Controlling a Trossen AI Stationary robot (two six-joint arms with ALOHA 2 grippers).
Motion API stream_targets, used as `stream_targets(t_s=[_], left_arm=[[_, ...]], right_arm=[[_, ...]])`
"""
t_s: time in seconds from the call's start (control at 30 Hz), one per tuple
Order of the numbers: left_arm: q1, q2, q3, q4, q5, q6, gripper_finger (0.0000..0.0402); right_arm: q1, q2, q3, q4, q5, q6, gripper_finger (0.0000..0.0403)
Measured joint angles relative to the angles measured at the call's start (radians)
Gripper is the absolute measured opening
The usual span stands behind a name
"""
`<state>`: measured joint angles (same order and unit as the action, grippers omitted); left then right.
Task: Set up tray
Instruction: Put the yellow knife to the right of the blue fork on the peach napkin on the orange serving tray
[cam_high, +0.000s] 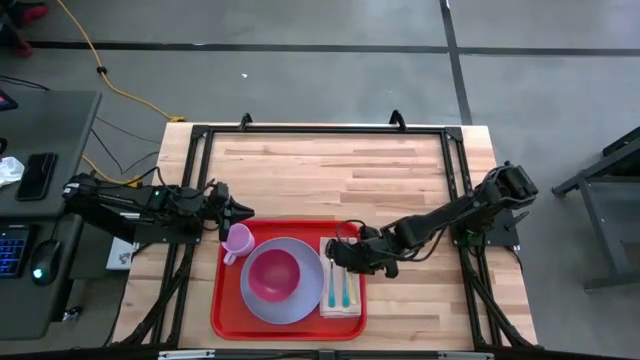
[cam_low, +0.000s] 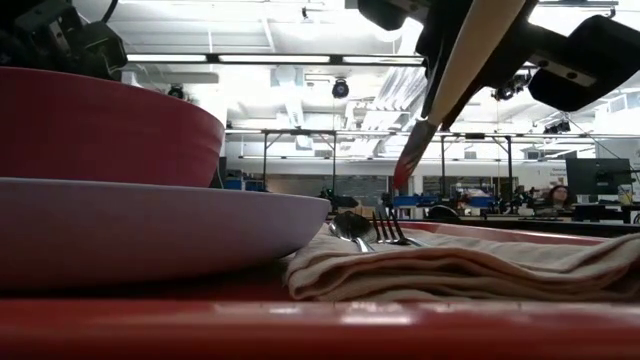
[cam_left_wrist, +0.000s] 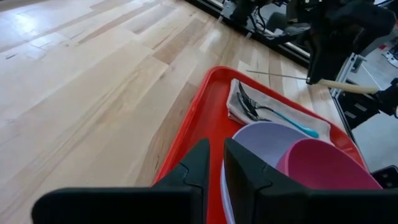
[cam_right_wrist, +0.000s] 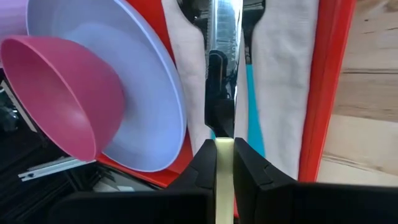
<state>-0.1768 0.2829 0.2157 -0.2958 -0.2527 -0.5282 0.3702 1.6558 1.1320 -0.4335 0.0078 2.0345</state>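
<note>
The red tray (cam_high: 222, 300) lies at the table's near middle. On it are a lavender plate (cam_high: 305, 300) with a pink bowl (cam_high: 272, 275) in it, and a pink cup (cam_high: 238, 240) at its far left corner. At its right is a beige napkin (cam_high: 340, 303) with a teal-handled fork and spoon (cam_low: 375, 230) on it. My right gripper (cam_high: 345, 258) is shut on a cream-handled knife (cam_right_wrist: 224, 56) above the napkin. My left gripper (cam_high: 245, 212) waits by the cup, its fingers (cam_left_wrist: 202, 163) a narrow gap apart with nothing between them. My right gripper pinches the knife's cream handle (cam_right_wrist: 224, 155) between its two fingers, near the blade end. It comes slanting down from the table's right and lies across the handle. The knife hangs clear of the tray. Its blade (cam_low: 408, 160) tips down over the napkin (cam_right_wrist: 280, 74).
Black frame rails (cam_high: 320, 130) run along the table's far, left and right sides. Bare wood (cam_high: 330, 170) stretches between the tray and the far rail. A desk with a phone and a mouse (cam_high: 40, 180) stands off the table's left.
</note>
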Motion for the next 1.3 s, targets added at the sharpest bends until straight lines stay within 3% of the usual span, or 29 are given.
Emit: stream_targets(t_s=[0.23, 0.53, 1.07, 1.3], left_arm=[[0.000, 0.000, 0.000, -0.017, 0.000, 0.000, 0.0079], [0.000, 0.000, 0.000, -0.042, -0.001, 0.000, 0.0079], [0.000, 0.000, 0.000, -0.066, -0.001, 0.005, 0.0079], [0.000, 0.000, 0.000, -0.065, -0.002, 0.009, 0.0079]], right_arm=[[0.010, 0.001, 0.016, -0.028, 0.001, 0.006, 0.0010], [0.029, 0.015, 0.230, -0.364, 0.065, -0.019, 0.0009], [0.071, 0.356, 0.714, -0.785, 0.068, -0.026, 0.0012], [0.076, 0.436, 0.787, -0.851, 0.082, -0.034, 0.0015]])
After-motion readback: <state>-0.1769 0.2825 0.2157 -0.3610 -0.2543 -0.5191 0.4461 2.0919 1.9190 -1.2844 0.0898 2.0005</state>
